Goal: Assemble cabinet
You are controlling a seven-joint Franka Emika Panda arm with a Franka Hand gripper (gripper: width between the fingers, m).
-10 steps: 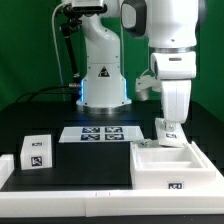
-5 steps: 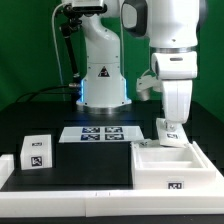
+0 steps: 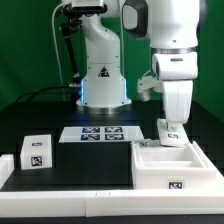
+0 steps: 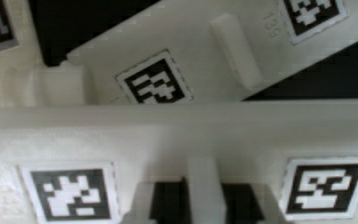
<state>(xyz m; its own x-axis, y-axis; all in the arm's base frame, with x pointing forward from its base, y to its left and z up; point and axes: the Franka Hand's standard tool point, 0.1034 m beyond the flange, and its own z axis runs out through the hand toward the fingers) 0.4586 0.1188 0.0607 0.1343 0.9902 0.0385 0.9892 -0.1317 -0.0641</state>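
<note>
The cabinet body (image 3: 150, 178) is a large white open box at the front of the exterior view's right, with a tag on its front wall. My gripper (image 3: 170, 121) hangs over its far edge, shut on a small white tagged cabinet part (image 3: 170, 134) held roughly flat there. In the wrist view the dark fingers (image 4: 167, 203) clamp a thin white rib of that part (image 4: 206, 165), with a tag on either side of them. Past it, white cabinet surfaces with more tags (image 4: 153, 82) show. Whether the part touches the body I cannot tell.
The marker board (image 3: 100, 133) lies flat in the middle of the black table. A small white tagged cube (image 3: 38, 150) stands at the exterior view's left, with another white piece (image 3: 5, 170) at the left edge. The robot base (image 3: 102, 75) stands behind.
</note>
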